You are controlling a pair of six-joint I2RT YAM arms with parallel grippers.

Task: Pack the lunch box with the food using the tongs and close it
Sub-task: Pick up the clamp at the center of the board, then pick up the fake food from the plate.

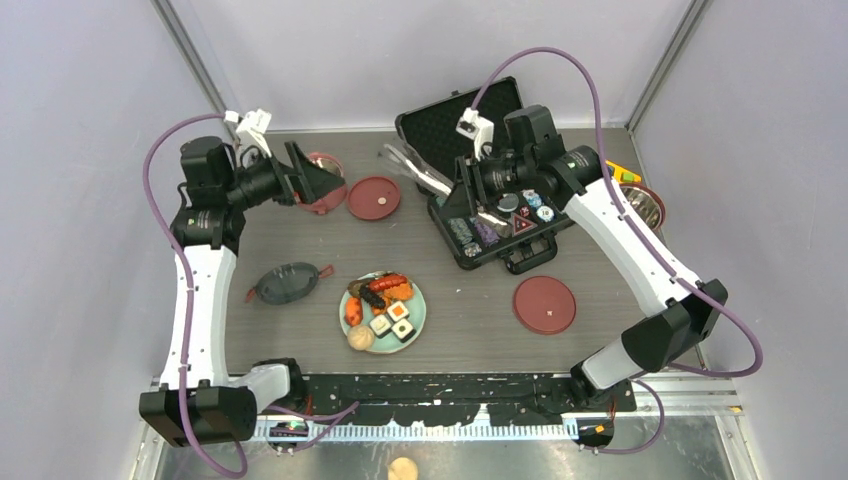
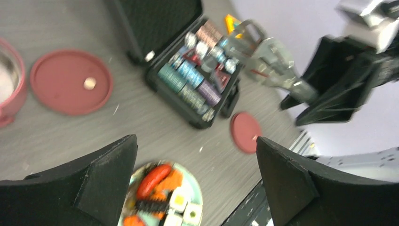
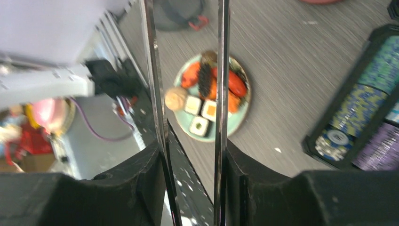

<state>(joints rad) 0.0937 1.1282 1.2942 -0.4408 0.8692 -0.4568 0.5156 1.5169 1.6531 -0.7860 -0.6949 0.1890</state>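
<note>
Zero pieces packed so far, I'd say, and closing is a long way off. On the table, the poker chip case sits behind and right of the plate. The lunch box is in bits: bowl tier well behind-left of the plate, one red inner lid behind it, another to its right, dark top lid just left. The right hand is pinching the tongs over the case. The left hand is spread wide and empty. All the food sits on the plate. No readable writing anywhere.
</note>
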